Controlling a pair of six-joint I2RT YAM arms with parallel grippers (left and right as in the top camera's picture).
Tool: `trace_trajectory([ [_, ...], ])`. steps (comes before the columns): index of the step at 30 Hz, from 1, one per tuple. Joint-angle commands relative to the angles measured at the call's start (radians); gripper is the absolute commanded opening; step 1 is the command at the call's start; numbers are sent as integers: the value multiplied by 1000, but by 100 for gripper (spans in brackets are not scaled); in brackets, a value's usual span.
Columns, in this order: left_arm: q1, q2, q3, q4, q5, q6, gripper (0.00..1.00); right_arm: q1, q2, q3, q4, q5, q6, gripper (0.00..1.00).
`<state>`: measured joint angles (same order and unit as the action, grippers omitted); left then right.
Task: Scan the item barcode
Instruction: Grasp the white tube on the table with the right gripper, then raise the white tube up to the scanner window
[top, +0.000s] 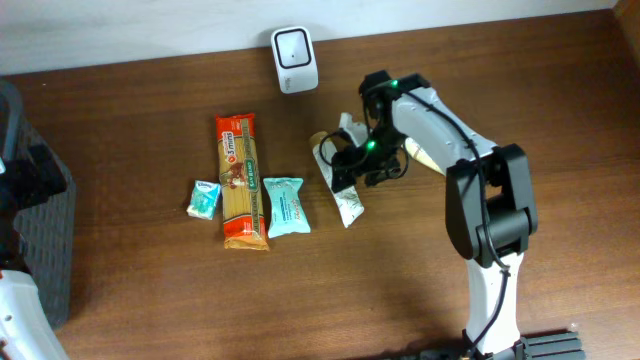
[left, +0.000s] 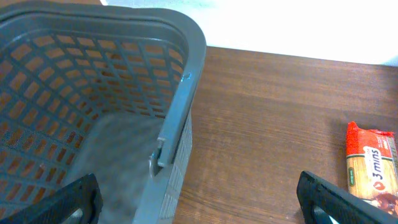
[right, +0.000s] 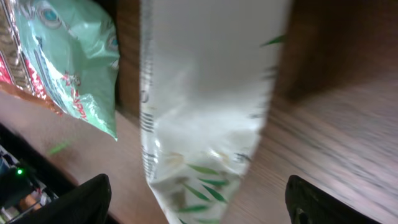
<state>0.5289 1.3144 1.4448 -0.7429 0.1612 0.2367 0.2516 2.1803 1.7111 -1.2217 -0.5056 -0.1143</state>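
From my seat the white pouch (right: 205, 93) fills the right wrist view. It is a flat, glossy film sachet with a row of fine marks down one edge and green leaf prints near its lower end. It lies on the dark wood-grain table (top: 150, 300), just right of a crinkled teal packet (top: 286, 205). The right gripper (right: 205, 202) hangs over it with its black fingers (right: 78, 200) spread wide on either side, neither pad touching the film. In the overhead view the arm's dark wrist covers much of the pouch, so I can't find a barcode, and up close the print is too blurred to read. The scanner (top: 295, 60), a rounded white block with a dark window, stands at the table's far edge, well apart from the pouch. Left of the teal packet lie a long orange-red pasta bag (top: 240, 180) and a small teal-and-white pack (top: 205, 198). The left gripper (left: 205, 202) is spread wide too, holding nothing, above the rim of a grey plastic lattice basket (left: 180, 106) that the frame cuts off.
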Motion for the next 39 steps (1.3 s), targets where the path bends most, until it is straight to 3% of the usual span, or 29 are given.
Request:
trace_trajectory([
  [1,4,-7,13,3,3,12,99,20,-25,-24,7,-37,-20,88],
  [5,4,-7,13,3,3,12,99,32,-18,-41,57,-32,-20,87],
  [10,4,-7,13,3,3,12,99,38,-14,-164,200,-33,-2,73],
  [11,4,-7,13,3,3,12,99,38,-14,-168,204,-33,-2,65],
  [14,4,-7,13,3,3,12,99,31,-14,-164,221,-37,-2,18],
  [16,4,-7,13,3,3,12,99,21,-18,-150,216,-66,-2,4],
  [20,4,-7,13,3,3,12,99,3,-40,-67,163,-109,-10,4],
  [31,4,-7,13,3,3,12,99,-80,-183,23,114,-782,-302,4],
  [39,4,-7,13,3,3,12,99,-123,-204,23,118,-930,-324,4],
])
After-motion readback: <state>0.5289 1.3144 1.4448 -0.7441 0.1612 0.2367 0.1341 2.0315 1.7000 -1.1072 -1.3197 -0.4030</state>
